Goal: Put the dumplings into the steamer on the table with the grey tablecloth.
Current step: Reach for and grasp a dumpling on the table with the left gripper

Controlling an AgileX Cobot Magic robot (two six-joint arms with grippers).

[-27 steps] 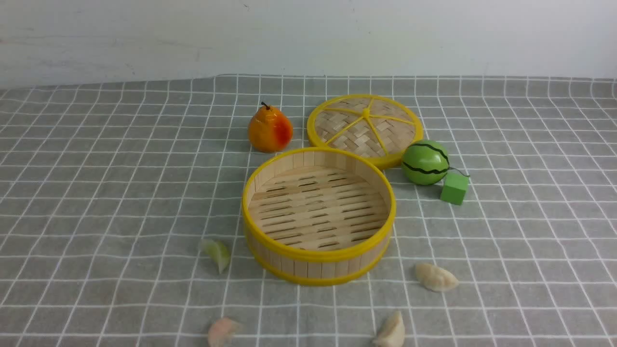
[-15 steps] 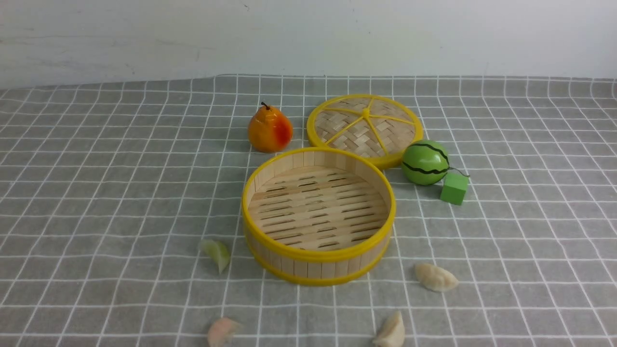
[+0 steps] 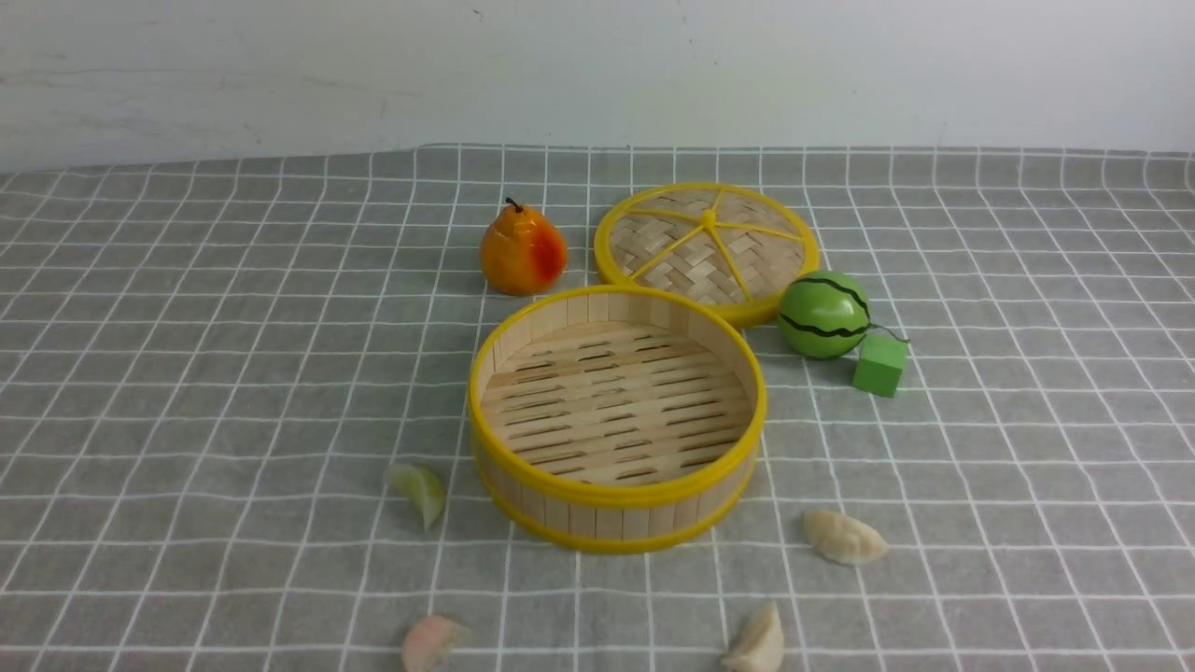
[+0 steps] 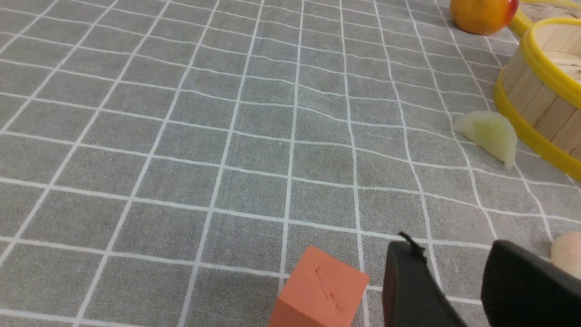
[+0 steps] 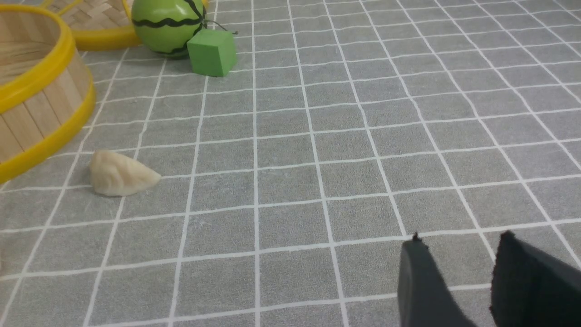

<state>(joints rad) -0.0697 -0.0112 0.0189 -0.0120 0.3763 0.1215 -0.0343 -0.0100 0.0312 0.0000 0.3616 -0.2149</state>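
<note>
The steamer (image 3: 616,485) stands empty at the middle of the grey tablecloth (image 3: 187,373). The pale green dumpling (image 3: 419,491) lies just left of it and shows in the left wrist view (image 4: 488,136). The pinkish dumpling (image 3: 429,642) lies at the front edge, beside my left gripper (image 4: 454,247), which is open and empty. One cream dumpling (image 3: 843,537) lies right of the steamer, also in the right wrist view (image 5: 119,175). The other (image 3: 758,642) lies at the front. My right gripper (image 5: 458,243) is open and empty above bare cloth.
The woven lid (image 3: 707,245) lies behind the steamer, a pear (image 3: 522,252) to its left. A toy watermelon (image 3: 824,315) and a green cube (image 3: 879,364) sit at the right. An orange cube (image 4: 320,295) rests close to my left gripper.
</note>
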